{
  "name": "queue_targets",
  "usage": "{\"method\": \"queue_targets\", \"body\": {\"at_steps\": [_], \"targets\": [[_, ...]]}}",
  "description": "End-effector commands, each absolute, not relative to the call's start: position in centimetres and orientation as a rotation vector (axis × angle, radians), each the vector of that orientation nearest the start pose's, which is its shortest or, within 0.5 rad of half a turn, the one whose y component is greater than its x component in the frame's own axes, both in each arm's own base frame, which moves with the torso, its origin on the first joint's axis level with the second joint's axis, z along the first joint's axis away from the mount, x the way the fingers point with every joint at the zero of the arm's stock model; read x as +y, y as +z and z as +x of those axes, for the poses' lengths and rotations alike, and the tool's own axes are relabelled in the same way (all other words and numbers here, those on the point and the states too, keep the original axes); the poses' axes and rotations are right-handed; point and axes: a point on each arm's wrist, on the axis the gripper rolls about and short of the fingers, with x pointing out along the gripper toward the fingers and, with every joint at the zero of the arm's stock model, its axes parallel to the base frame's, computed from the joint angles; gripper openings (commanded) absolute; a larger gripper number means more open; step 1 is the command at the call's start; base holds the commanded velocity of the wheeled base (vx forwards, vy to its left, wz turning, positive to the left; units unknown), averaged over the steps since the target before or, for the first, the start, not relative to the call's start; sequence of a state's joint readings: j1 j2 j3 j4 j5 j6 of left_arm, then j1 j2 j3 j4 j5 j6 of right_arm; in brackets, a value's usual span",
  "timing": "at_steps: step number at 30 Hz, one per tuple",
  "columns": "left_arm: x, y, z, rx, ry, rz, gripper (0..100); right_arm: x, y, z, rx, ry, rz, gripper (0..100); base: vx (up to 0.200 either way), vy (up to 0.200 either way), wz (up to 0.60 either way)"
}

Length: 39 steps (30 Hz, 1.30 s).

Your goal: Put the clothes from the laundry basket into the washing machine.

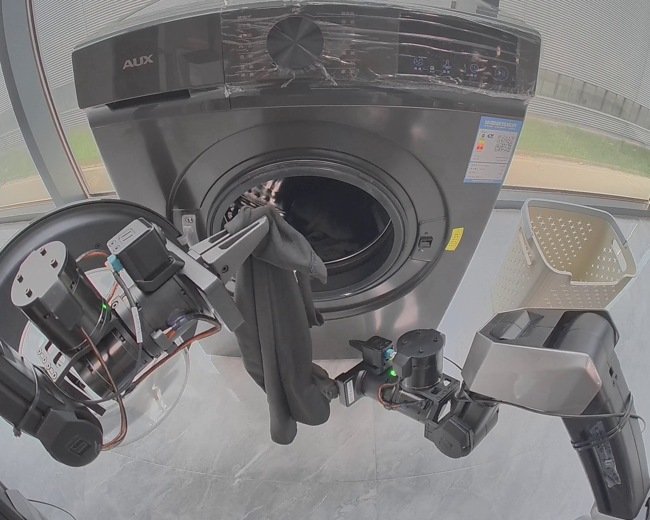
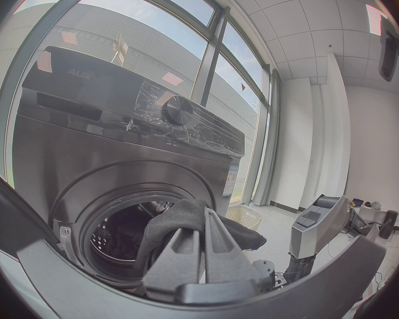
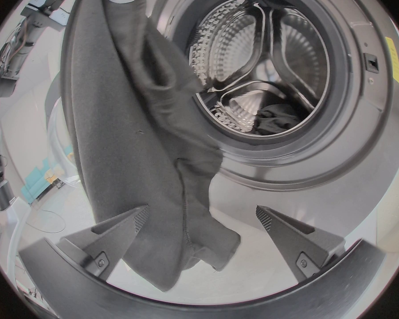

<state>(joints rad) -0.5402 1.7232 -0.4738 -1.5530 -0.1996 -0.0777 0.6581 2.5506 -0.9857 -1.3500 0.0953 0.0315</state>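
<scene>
grey marble floor (image 1: 383, 471), tall windows (image 1: 592, 45); left tool (image 1: 260, 231) pinches dark garment (image 1: 274, 326) by washing machine (image 1: 303, 131), right tool (image 3: 201, 210) gapes.

Pale floor (image 1: 217, 471): washing machine (image 1: 159, 146), laundry basket (image 1: 567, 258)

The washing machine (image 1: 159, 139) is dark metallic grey, with a glossy black control panel (image 1: 383, 48). The garment (image 1: 274, 326) at its door opening is plain charcoal. Its drum (image 3: 261, 58) is shiny silver, dotted with small holes (a dark piece (image 3: 275, 118) lies inside). On its front are a yellow sticker (image 1: 453, 239) and a blue-and-white label (image 1: 493, 149). The laundry basket (image 1: 567, 254) to its right is cream and perforated.
</scene>
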Motion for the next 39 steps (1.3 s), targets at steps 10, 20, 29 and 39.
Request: {"method": "queue_targets", "body": {"at_steps": [10, 20, 29, 39], "targets": [[-14.3, 19.3, 23.4, -0.311, -0.731, -0.135, 0, 28.4, -3.5, 30.5, 0.23, 0.854, -0.036, 100, 0.0, 0.0, 0.0], [-14.2, 19.3, 23.4, -0.312, -0.729, -0.135, 0, 24.6, -3.6, 33.3, 0.239, 0.742, -0.035, 100, 0.0, 0.0, 0.0], [-14.3, 19.2, 23.1, -0.307, -0.741, -0.131, 0, 23.8, -1.7, 36.0, 0.2, 0.69, -0.023, 100, 0.0, 0.0, 0.0], [-14.3, 19.1, 23.2, -0.304, -0.741, -0.13, 0, 27.4, -2.3, 37.1, 0.164, 0.718, -0.011, 100, 0.0, 0.0, 0.0]]}}
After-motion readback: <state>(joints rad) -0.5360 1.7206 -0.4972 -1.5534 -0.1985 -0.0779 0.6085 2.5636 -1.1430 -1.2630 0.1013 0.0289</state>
